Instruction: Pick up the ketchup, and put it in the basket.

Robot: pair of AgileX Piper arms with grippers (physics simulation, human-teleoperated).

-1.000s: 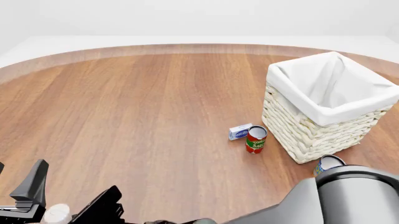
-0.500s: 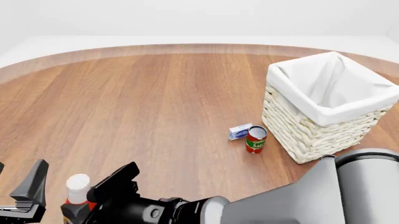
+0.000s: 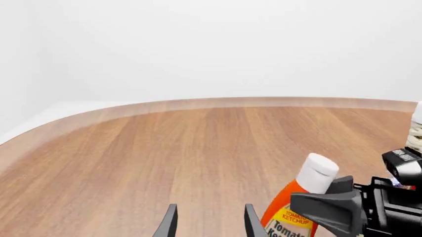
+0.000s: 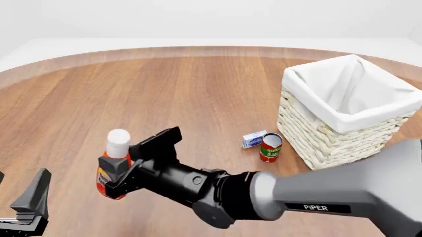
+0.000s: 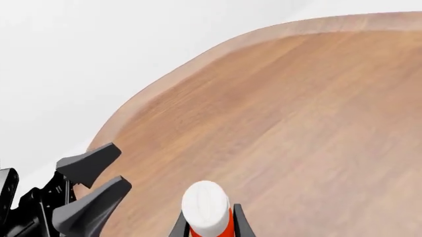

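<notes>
A simulated test room: a round wooden counter stands against blank white walls.

You face a round wooden table filling most of the frame, its curved edge against a plain white backdrop along the top.

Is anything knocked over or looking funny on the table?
Yes: the little blue and white box lies on its side beside the tomato can. The ketchup leans a bit in the right tool. Nothing looks spilled.
</notes>
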